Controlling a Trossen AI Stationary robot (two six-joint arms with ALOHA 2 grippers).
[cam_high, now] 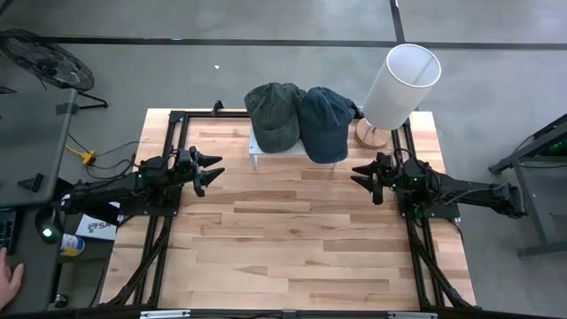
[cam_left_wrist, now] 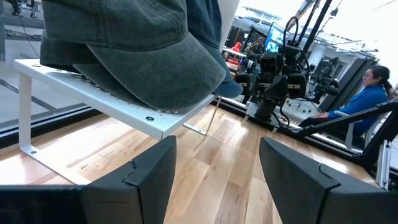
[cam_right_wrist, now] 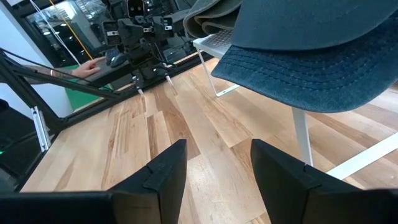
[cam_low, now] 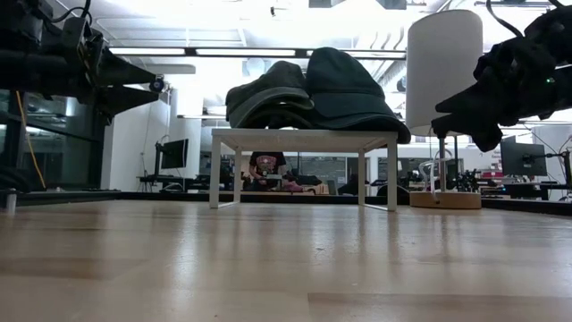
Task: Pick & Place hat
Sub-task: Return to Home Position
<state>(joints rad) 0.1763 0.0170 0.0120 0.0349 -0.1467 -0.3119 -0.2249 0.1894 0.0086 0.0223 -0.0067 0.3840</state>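
Two caps lie side by side on a small white stand [cam_high: 292,154] at the table's far middle: a grey-green hat [cam_high: 273,113] on the left and a dark blue hat [cam_high: 325,122] on the right, its brim [cam_right_wrist: 323,78] overhanging the stand's edge. My left gripper [cam_high: 215,174] hovers open at the table's left, pointing toward the middle. My right gripper [cam_high: 361,175] hovers open at the right, facing it. Neither touches anything. In the left wrist view the green hat [cam_left_wrist: 137,56] fills the upper part above the open fingers.
A white lampshade on a round wooden base [cam_high: 399,89] stands at the far right, beside the blue hat. Bare wooden tabletop [cam_high: 292,239] spreads between and in front of the arms. A person [cam_left_wrist: 367,93] sits beyond the table; a hand [cam_high: 7,282] shows at the left edge.
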